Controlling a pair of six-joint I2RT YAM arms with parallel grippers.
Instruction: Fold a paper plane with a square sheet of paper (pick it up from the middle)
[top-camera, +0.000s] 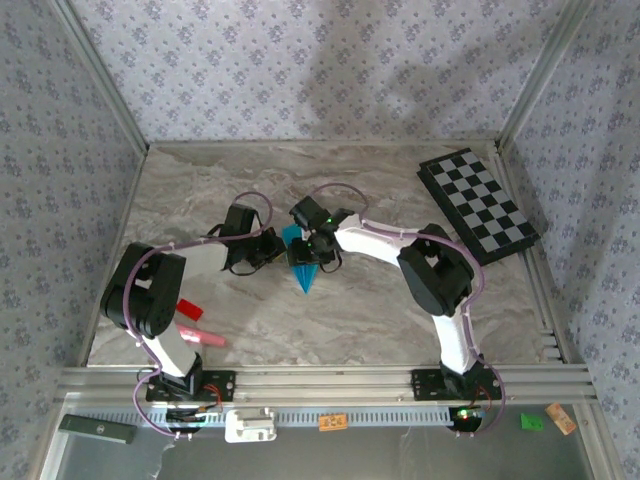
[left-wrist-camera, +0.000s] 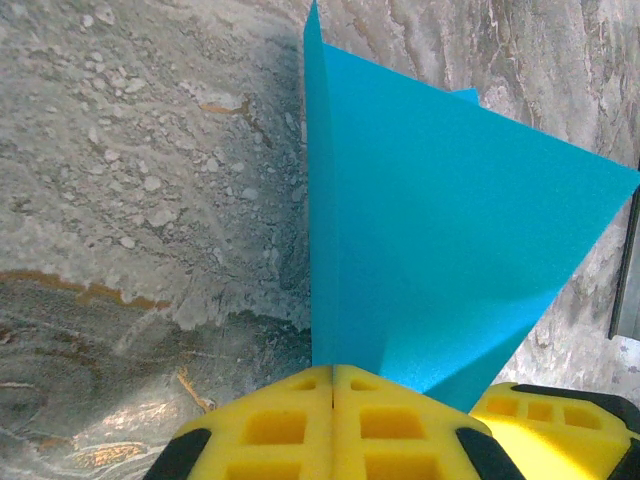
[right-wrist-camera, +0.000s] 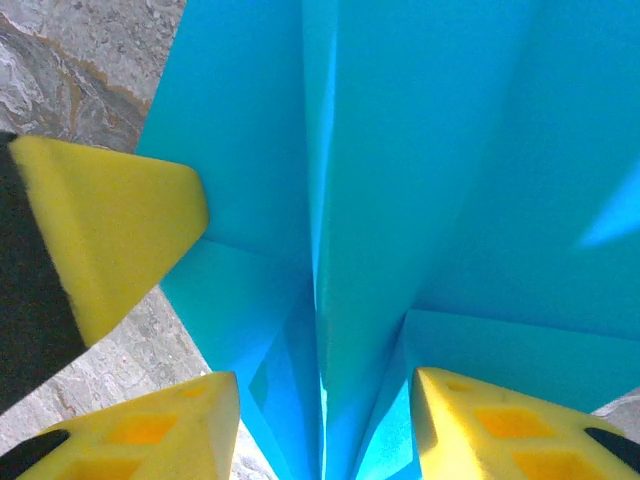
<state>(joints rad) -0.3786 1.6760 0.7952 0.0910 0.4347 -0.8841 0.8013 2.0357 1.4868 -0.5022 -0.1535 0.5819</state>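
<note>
The cyan-blue paper plane (top-camera: 304, 273) stands on edge at mid-table, a creased dart whose sharp point faces the near edge. My left gripper (top-camera: 273, 247) comes in from the left and is shut on it. In the left wrist view the yellow fingers (left-wrist-camera: 290, 425) meet on the paper's outer edge, and the paper plane (left-wrist-camera: 430, 220) fans up and to the right. My right gripper (top-camera: 318, 248) is open at the plane's right side. In the right wrist view its fingers (right-wrist-camera: 505, 425) stand apart astride the folded layers of the paper plane (right-wrist-camera: 420, 180). The left gripper's yellow finger (right-wrist-camera: 105, 230) shows beside them.
A black-and-white checkered board (top-camera: 478, 205) lies at the back right. A small red block (top-camera: 189, 310) and a pink stick (top-camera: 204, 338) lie near the left arm's base. Patterned walls with metal posts close in the marble tabletop (top-camera: 380, 310).
</note>
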